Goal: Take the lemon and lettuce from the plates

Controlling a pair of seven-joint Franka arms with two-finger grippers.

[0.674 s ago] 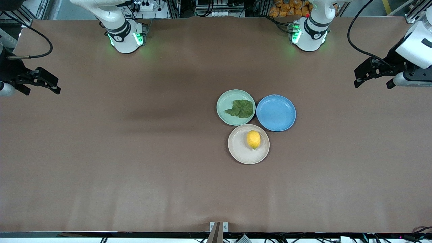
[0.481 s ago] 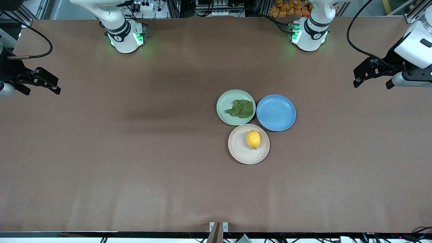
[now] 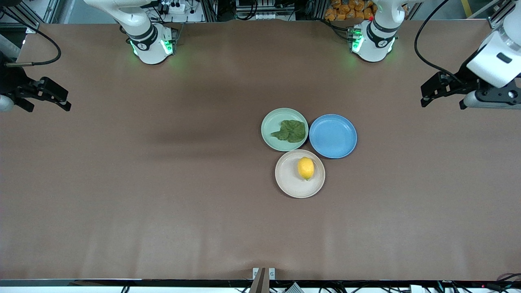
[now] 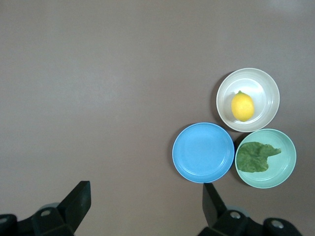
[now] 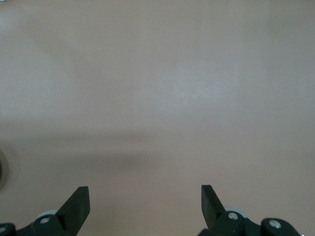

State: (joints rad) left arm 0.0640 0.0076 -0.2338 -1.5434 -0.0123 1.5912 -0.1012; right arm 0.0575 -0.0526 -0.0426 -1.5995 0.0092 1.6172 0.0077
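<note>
Matte plates [image 3: 273, 130]; waxy smooth lemon [image 3: 305, 168]; crinkled lettuce [image 3: 290, 130]; matte brown table [image 3: 163, 183]; slightly glossy blue plate [image 3: 333, 136].

Right claw [image 3: 44, 95] partly cropped; perhaps plate edge [image 5: 2, 169].

Lemon [image 3: 305, 168] on beige plate [image 3: 290, 185], lettuce [image 3: 290, 131] on mint plate [image 3: 270, 122].

Both arms have glossy white rounded shells with black rings at the joints. Each base on the table [image 3: 163, 183] is a white drum with a dark band and green lights glowing at its sides. The left gripper [image 3: 443, 87] is matte black and angular, fixed to a white wrist block with a small black mark and a grey cylinder beside it; a black cable loops up from it. The right gripper [image 3: 44, 95] is black too, with its own curved black cable. In the wrist views the fingers [image 4: 78, 201] are black wedges with pale round screws at their roots.
</note>
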